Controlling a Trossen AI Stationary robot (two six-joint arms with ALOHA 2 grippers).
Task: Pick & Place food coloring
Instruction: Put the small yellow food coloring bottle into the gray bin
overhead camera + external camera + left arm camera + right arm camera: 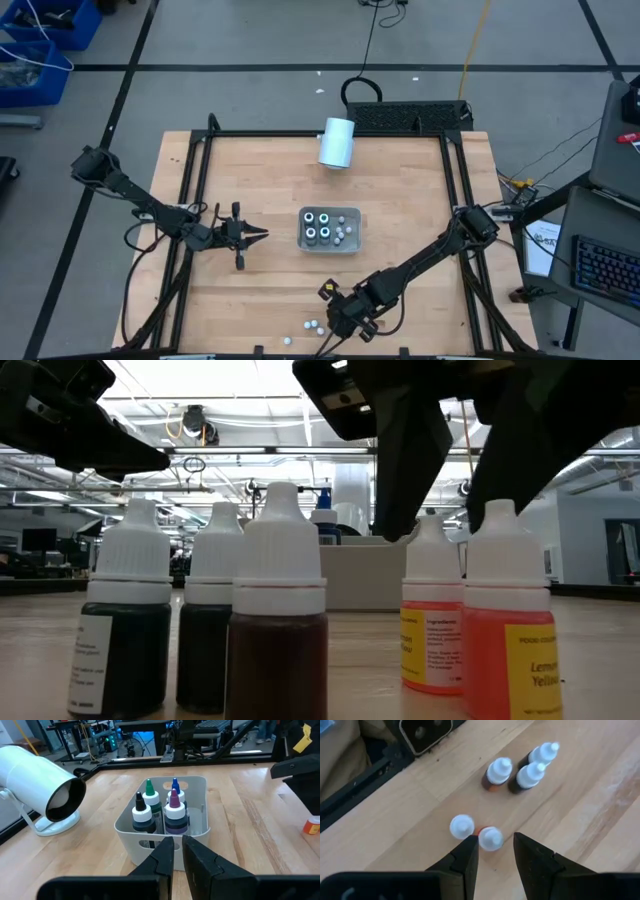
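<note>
Nearest the low camera stand five small white-capped food coloring bottles, three dark-filled and two orange or yellow, upright on the pale wooden tabletop. A black frame borders the tabletop. The room beyond shows a grey floor marked with dark lines and blue bins. A grey rectangular plastic tray sits mid-tabletop, holding four dark bottles with coloured tips. A large white cylinder lies beyond the tray, near the far edge.

The loose bottles stand at the near edge, well apart from the tray. The right claw hangs directly above them, fingers open a moderate gap, holding nothing; one orange bottle sits between the fingertips. The right arm reaches from the right side, bent down toward the near edge.

The left claw rests near the tray's left side, fingers nearly together and empty, its arm stretched out well above the tabletop.
</note>
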